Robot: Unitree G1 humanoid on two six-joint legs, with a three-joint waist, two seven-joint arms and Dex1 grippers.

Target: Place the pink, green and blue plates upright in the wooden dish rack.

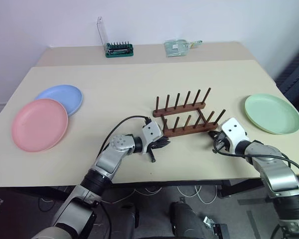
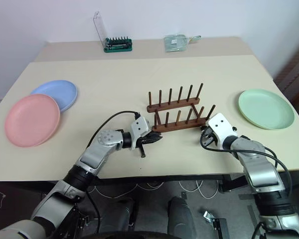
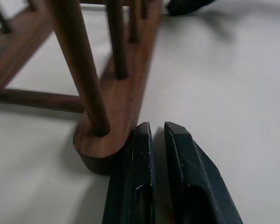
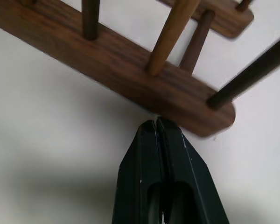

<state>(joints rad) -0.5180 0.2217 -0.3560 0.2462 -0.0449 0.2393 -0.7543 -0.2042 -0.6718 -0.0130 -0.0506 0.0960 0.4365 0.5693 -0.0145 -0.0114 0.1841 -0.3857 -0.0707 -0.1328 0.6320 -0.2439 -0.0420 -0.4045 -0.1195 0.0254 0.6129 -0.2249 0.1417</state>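
Observation:
The wooden dish rack (image 1: 184,117) stands empty near the middle of the table. My left gripper (image 1: 164,141) is shut, its tips (image 3: 157,128) right against the rounded left end of the rack's near rail (image 3: 116,100). My right gripper (image 1: 214,137) is shut with nothing held, its tips (image 4: 156,122) touching the near rail (image 4: 130,74) close to its right end. The pink plate (image 1: 39,124) lies flat at the far left, its edge over the blue plate (image 1: 62,96) behind it. The green plate (image 1: 272,113) lies flat at the far right.
A green screwdriver-bit holder (image 1: 119,49) with its clear lid raised and a clear plastic packet (image 1: 178,47) sit at the table's back edge. The table's front edge (image 1: 154,179) runs just under both forearms. Bare tabletop lies between the rack and the plates.

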